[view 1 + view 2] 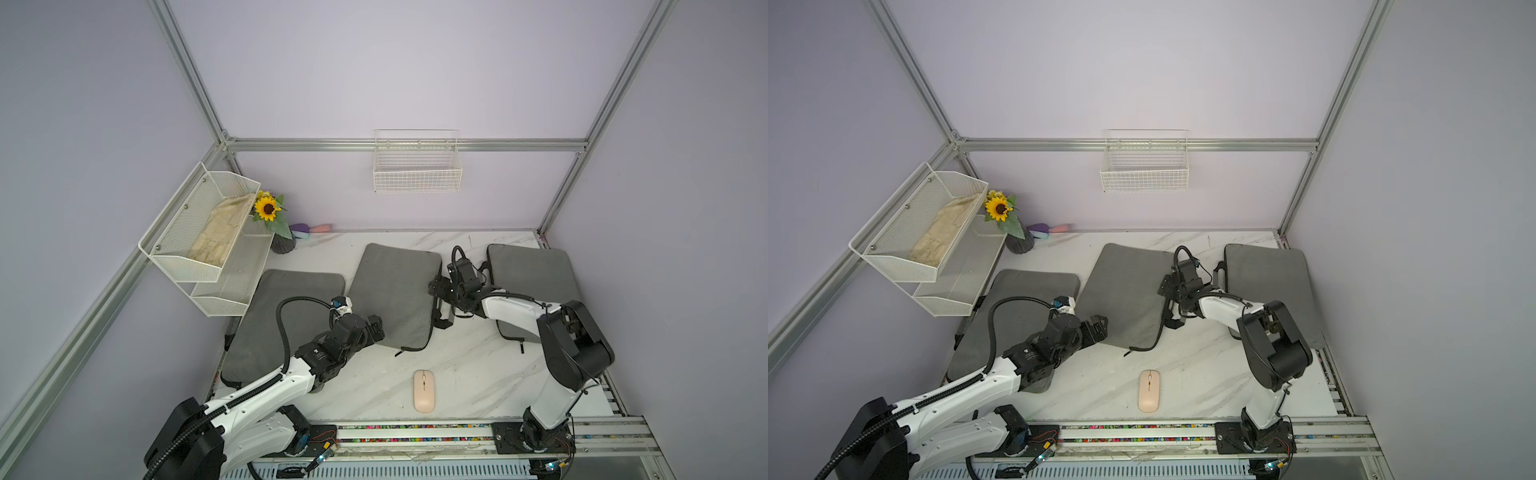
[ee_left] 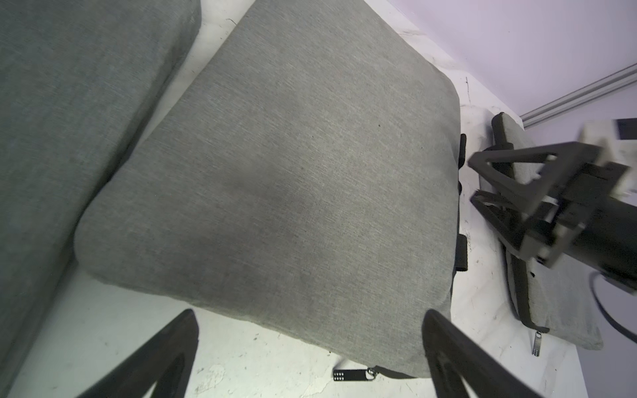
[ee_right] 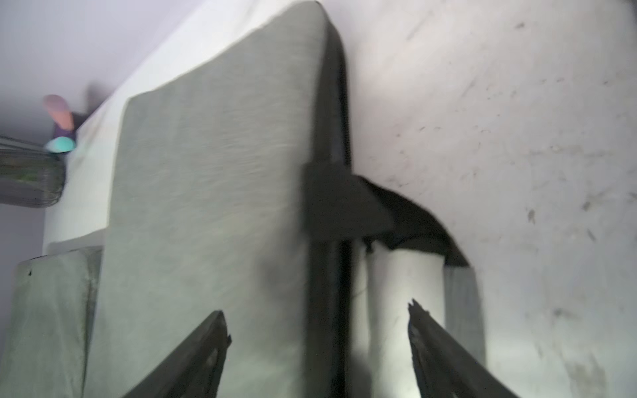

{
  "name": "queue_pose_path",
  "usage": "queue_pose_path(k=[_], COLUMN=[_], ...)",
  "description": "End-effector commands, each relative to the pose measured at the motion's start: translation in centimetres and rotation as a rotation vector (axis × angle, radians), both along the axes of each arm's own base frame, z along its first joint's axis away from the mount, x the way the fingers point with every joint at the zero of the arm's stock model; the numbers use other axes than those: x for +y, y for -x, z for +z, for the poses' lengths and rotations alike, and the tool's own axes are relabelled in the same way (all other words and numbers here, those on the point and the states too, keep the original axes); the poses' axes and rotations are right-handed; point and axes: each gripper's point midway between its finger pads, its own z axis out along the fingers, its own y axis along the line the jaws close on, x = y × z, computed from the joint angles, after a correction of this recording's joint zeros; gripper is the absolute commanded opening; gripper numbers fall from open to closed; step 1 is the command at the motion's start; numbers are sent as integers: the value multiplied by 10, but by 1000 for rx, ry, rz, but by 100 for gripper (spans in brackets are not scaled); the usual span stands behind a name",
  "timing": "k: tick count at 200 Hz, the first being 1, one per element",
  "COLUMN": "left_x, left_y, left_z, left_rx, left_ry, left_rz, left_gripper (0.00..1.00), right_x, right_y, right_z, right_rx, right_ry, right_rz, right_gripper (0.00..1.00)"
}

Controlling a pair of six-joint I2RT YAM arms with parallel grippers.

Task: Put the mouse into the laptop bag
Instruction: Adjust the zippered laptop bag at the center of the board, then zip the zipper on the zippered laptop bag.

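Grey fabric covers three laptop bags lying flat on the marble table [image 1: 469, 374].

1. The left laptop bag [image 1: 286, 299] lies partly under the left arm.
2. The left gripper [image 1: 376, 328] hovers at the near left corner of the middle laptop bag [image 1: 395, 286]. In the left wrist view its jaws stand fully apart and grip nothing. The zipper pull [image 2: 351, 375] lies on the table close to the near right corner. Whether the bag mouth is open cannot be determined.
3. The mouse [image 1: 424, 390], pale pink, rests on bare table close to the front edge, well apart from every bag and from both grippers. Its long axis runs front to back, pointing toward the middle bag.
4. The right gripper [image 1: 435, 287] is at the right edge of the middle bag, near the black handle. In the right wrist view its jaws are wide apart and nothing is clamped.
5. The right laptop bag [image 1: 532, 274] lies beyond the right arm.

Assessment: the mouse lies toward the front edge from both grippers. The left gripper appears nearer. A grasp should close across the short width, jaws set left and right of the mouse.
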Motion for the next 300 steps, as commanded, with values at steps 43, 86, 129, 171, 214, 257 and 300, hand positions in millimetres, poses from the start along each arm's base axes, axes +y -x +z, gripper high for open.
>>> queue_pose_path(k=[43,86,129,171,214,257,300], left_x=[28,43,45,44,42,44,43], left_y=[0,9,11,13,12,12,11], left_z=[40,35,38,39,37,38,39], left_rx=[-80,-84,-88,-79,-83,-86,-91], left_ry=[83,77,76,79,87,81,81], left_rz=[155,190,189,183,174,178,171], left_gripper=[100,100,100,100,100,100,100], right_x=[93,119,129,124,115,105,93], right_y=[153,198,202,193,187,184,182], right_z=[-4,-26,-60,-89,-105,-108,-109], right_rx=[6,29,89,116,116,115,117], right_ry=[73,13,41,160,237,284,326], right_rz=[174,222,239,169,116,65,16], right_gripper=[70,55,50,48,47,46,47])
